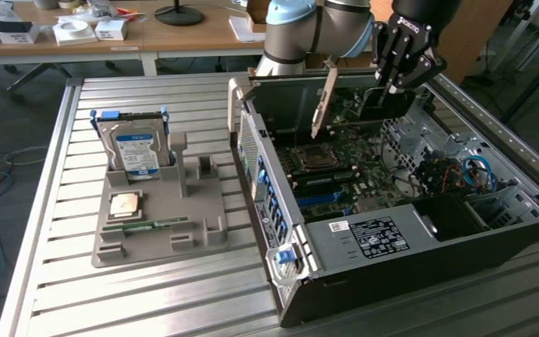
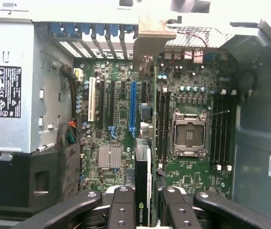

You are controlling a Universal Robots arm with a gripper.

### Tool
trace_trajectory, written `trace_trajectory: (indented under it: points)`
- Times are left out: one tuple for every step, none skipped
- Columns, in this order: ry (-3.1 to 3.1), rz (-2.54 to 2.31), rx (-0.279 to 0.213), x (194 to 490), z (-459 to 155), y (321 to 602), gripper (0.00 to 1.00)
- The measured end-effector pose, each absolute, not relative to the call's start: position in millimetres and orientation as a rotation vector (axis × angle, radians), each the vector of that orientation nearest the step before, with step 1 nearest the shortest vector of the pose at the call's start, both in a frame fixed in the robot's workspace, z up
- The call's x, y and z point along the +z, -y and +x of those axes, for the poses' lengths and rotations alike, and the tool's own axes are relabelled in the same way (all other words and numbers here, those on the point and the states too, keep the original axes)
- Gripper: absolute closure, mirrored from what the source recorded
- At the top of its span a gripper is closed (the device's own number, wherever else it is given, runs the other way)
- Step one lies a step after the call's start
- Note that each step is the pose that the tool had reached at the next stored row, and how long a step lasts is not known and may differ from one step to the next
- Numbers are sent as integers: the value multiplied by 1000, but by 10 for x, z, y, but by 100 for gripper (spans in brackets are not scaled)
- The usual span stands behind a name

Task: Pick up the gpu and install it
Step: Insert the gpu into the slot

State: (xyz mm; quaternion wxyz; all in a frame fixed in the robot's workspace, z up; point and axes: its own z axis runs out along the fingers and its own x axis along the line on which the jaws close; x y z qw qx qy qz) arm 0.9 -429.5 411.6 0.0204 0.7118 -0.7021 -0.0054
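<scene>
Exterior view gives me the arm reaching over the open computer case (image 1: 410, 232), which lies on its side on the slatted metal tabletop (image 1: 110, 295). The hand (image 1: 396, 81) is closed on the gpu (image 1: 324, 102), pinching the card at the end away from its bracket. The card hangs on edge, slightly tilted, with the pale bracket pointing down into the case and its upper part rising above the case rim. It sits over the motherboard (image 1: 344, 175), just beyond the CPU socket (image 1: 314, 158), and is not seated in a slot.

From the wrist view I look straight down the card: the gpu (image 2: 142, 181) shows edge-on as a thin dark strip with a green logo. The black fingers (image 2: 121, 210) press on it from both sides, so the hand (image 2: 144, 212) is clearly gripping it. Past it lies the board, where the card lines up between a blue slot (image 2: 133, 107) and the black memory slots (image 2: 163, 124). The empty socket (image 2: 189, 133) lies beside those, and a small silver heatsink (image 2: 110, 157) is on the blue slot's side.

On the exterior view's left, well apart from the case, a grey holder (image 1: 204, 210) rests on the tabletop. A hard drive (image 1: 138, 151) with a blue label stands upright at its far end, a square chip (image 1: 124, 205) lies flat in front of that, and a narrow green memory stick (image 1: 148, 226) lies nearer the front edge.
</scene>
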Motion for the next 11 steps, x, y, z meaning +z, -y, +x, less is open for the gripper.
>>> trace_trajectory:
  points:
    - [2181,2204,-17,4115,8,4295,74]
    - [2181,2204,-17,4115,8,4295,74]
    - [2181,2204,-17,4115,8,4295,74]
    - [2181,2204,-17,4115,8,4295,74]
    - [2181,2204,-17,4115,8,4295,74]
    - [2181,2204,-17,4113,8,4295,74]
    - [2181,2205,-17,4106,8,4295,74]
    - [2182,2205,-15,4099,6,4295,74]
    - [2183,2206,-14,4092,6,4295,74]
    - [2183,2206,-12,4082,5,4295,74]
    - [2183,2207,-11,4071,5,4295,74]
